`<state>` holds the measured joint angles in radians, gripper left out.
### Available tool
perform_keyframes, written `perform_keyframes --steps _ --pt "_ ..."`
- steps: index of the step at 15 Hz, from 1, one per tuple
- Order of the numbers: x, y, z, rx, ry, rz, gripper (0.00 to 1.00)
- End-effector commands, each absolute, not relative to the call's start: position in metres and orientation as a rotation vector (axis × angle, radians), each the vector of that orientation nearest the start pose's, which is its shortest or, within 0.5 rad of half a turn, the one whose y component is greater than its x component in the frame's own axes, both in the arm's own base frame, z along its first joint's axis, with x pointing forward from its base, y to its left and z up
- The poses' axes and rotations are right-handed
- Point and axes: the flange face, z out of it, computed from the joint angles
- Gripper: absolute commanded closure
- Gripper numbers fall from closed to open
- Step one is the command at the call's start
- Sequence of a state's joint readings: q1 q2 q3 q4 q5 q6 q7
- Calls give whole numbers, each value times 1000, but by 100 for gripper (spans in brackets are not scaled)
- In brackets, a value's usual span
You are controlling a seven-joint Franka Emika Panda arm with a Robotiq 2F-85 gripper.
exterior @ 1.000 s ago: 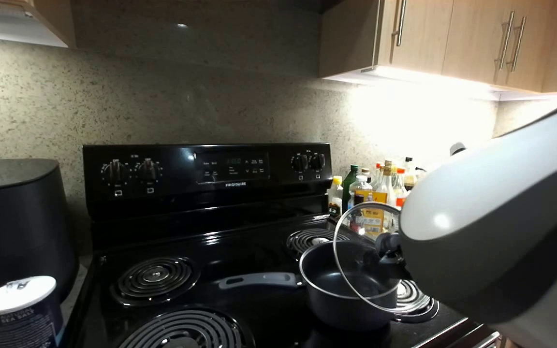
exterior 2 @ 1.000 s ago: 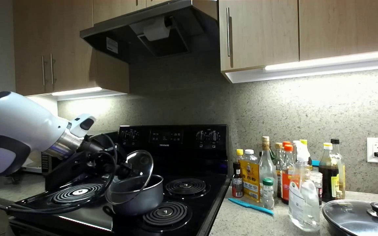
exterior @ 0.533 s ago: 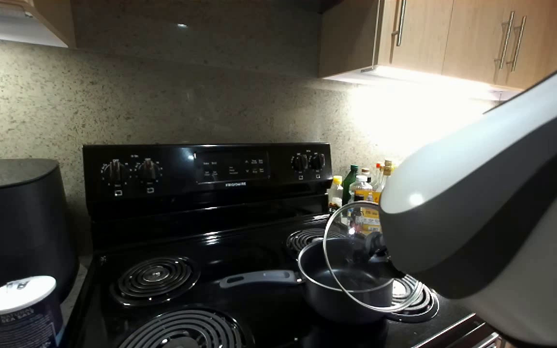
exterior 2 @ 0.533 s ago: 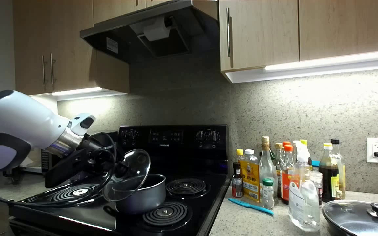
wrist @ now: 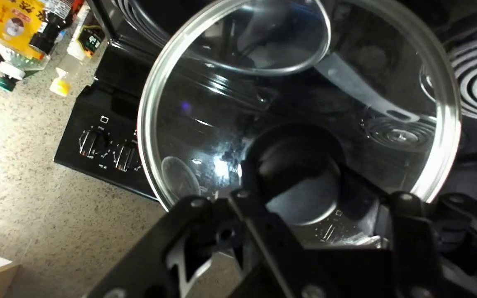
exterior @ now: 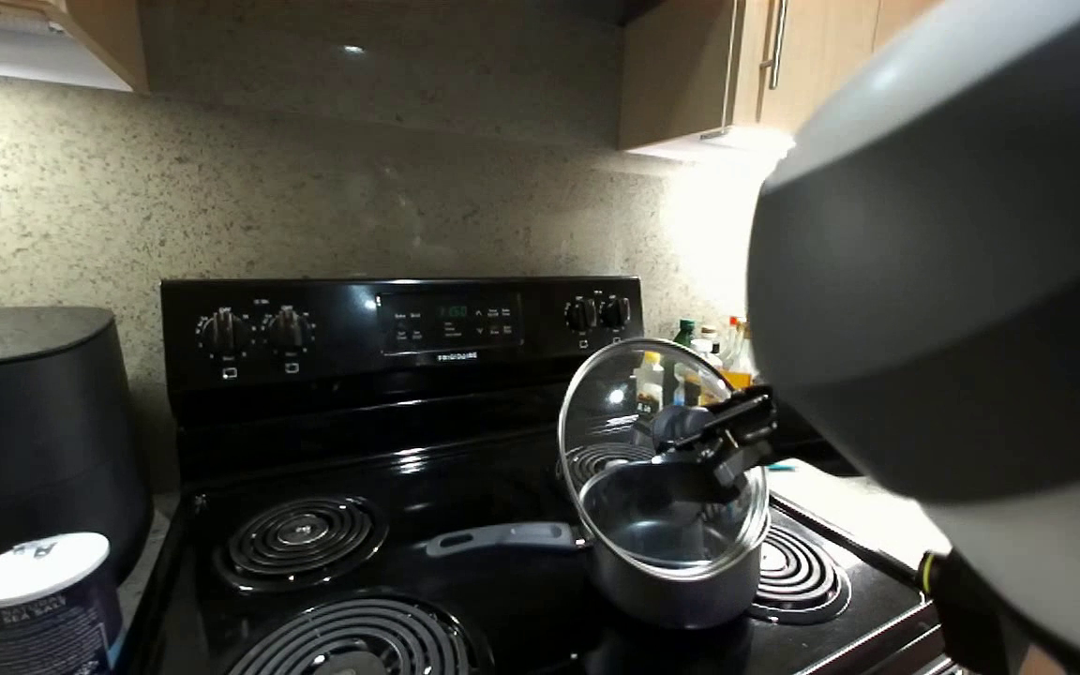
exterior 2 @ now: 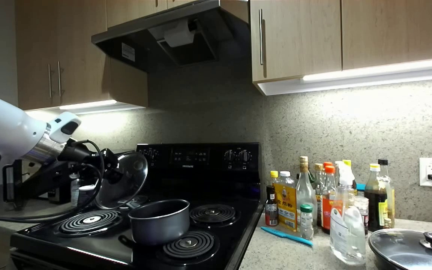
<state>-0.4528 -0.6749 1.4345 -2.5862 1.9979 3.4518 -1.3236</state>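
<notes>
My gripper (exterior: 716, 439) is shut on the dark knob (wrist: 304, 200) of a round glass lid (exterior: 607, 398) with a metal rim. The fingers (wrist: 298, 174) stand on both sides of the knob in the wrist view. The lid is held steeply tilted in the air; it also shows in an exterior view (exterior 2: 133, 168), left of and above the pot. A grey pot (exterior 2: 159, 225) stands uncovered on the black stove, its grey handle (exterior: 502, 537) pointing left in an exterior view. In the wrist view the pot (wrist: 263, 37) shows through the glass. The fingertips are partly dark and blurred.
Coil burners (exterior: 306, 530) surround the pot. Several bottles (exterior 2: 306, 198), a spray bottle (exterior 2: 347, 232), a blue utensil (exterior 2: 286, 235) and a lidded pan (exterior 2: 407, 243) occupy the counter. A salt canister (exterior: 38, 600) and a black appliance (exterior: 29, 450) stand beside the stove. A range hood (exterior 2: 178, 37) hangs above.
The gripper has carried the lid up and to the left in both exterior views. The lid no longer overlaps the pot in an exterior view. The pot shows little movement.
</notes>
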Motion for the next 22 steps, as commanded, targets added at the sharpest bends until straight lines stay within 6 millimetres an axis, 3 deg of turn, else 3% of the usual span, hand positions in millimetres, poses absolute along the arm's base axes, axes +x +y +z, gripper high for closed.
perform_keyframes --steps 1,2,5,8,9,16,19,22 --pt "299 238 417 -2809 -414 -1773 77" --pt "290 239 397 -2830 -456 -1726 52" --pt "299 238 410 -2807 -413 -1751 52" --pt "299 238 411 -2806 -409 -1751 52" --pt "306 236 413 -2810 -405 -1737 77" --pt "344 218 422 -2797 -309 -1647 77" --pt "361 205 442 -2774 -183 -1671 77" --pt "383 189 432 -2790 -90 -1550 77"
